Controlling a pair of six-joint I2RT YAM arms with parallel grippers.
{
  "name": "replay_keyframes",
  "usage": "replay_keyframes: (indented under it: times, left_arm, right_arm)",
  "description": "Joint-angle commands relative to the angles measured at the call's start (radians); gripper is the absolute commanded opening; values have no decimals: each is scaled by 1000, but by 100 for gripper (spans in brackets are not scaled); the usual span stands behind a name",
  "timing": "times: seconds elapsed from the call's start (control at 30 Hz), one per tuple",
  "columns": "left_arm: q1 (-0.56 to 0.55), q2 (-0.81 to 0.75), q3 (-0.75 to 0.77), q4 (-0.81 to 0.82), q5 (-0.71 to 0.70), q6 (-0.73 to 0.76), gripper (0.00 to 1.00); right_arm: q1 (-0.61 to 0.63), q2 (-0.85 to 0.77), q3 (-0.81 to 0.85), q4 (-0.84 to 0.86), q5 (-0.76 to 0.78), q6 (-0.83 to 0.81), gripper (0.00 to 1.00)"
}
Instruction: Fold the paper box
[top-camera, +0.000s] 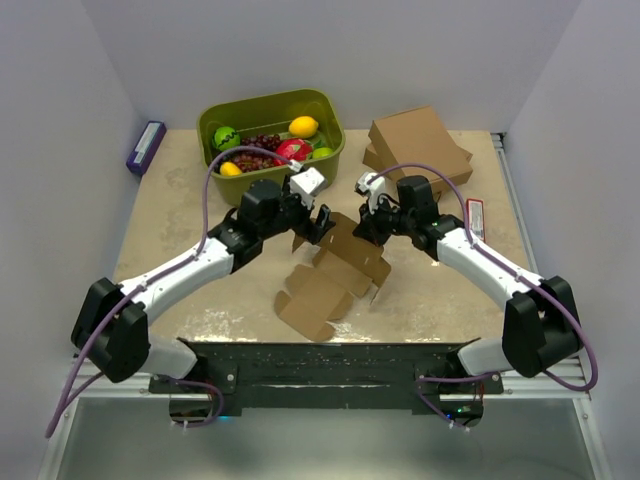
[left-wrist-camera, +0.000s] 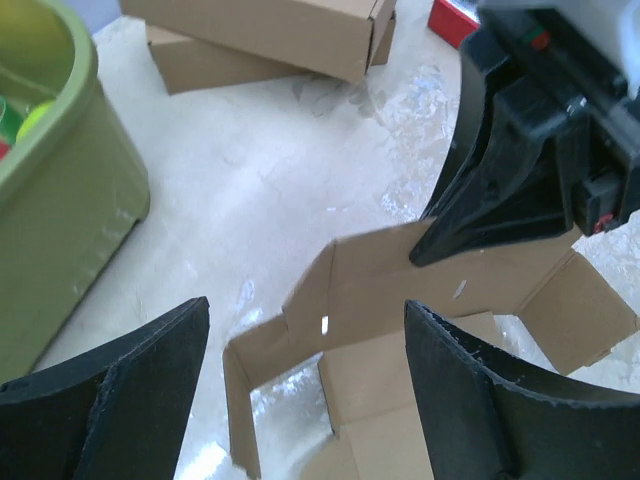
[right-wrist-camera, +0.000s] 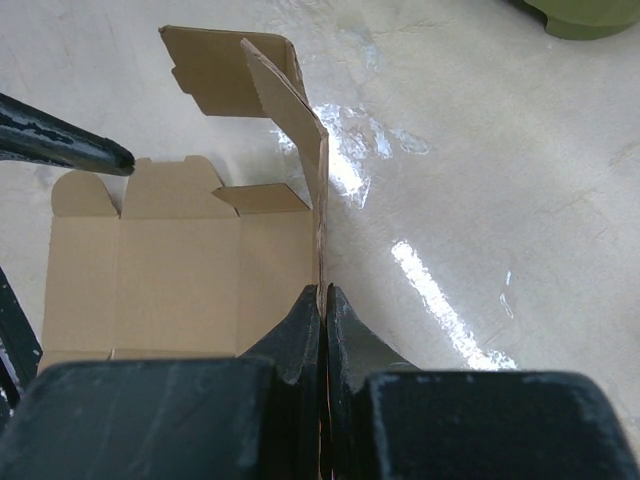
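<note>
In the top external view, we find the paper box (top-camera: 330, 278) lying mostly flat and open at the centre of the worktop (top-camera: 180, 210), just below where the two arms meet. The left end effector (top-camera: 318, 222) sits over the box's upper left edge and the right end effector (top-camera: 368, 226) over its upper right edge. A green bin (top-camera: 265, 102) holding fruit (top-camera: 303, 127) stands at the upper centre of the frame. A stack of cardboard boxes (top-camera: 420, 148) lies at the upper right, apart from the paper box. In the left wrist view, the left end effector's fingers (left-wrist-camera: 130, 400) stand wide apart at the bottom of the frame, gripping nothing. A raised flap of the paper box lies between and beyond them; we cannot tell whether either finger touches it. The right end effector enters from the upper right, its tip at the edge of a raised panel. In the right wrist view, the right end effector's jaws are closed narrow at the bottom centre, pinching an upright side panel of the paper box. The rest of the box lies flat to the left.
</note>
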Motion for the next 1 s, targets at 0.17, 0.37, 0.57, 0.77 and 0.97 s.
replay_keyframes:
  times: [0.17,0.37,0.57,0.77,0.97]
  left_arm:
    - [31,136,208,-153,171,129,80]
    - [31,168,233,-204,195,150,75]
    - [31,185,231,-194,191,153,62]
    - [31,195,216,-151,197,153,44]
    - [31,198,199,-134,212,161,26]
  right_arm:
    - [1,4,45,5,-31,-14,0]
    - [0,4,48,2,-31,-20,0]
    - [0,3,48,0,-34,-20,0]
    - [0,1,47,2,-31,-20,0]
    - [0,7,51,-6,-25,-23,0]
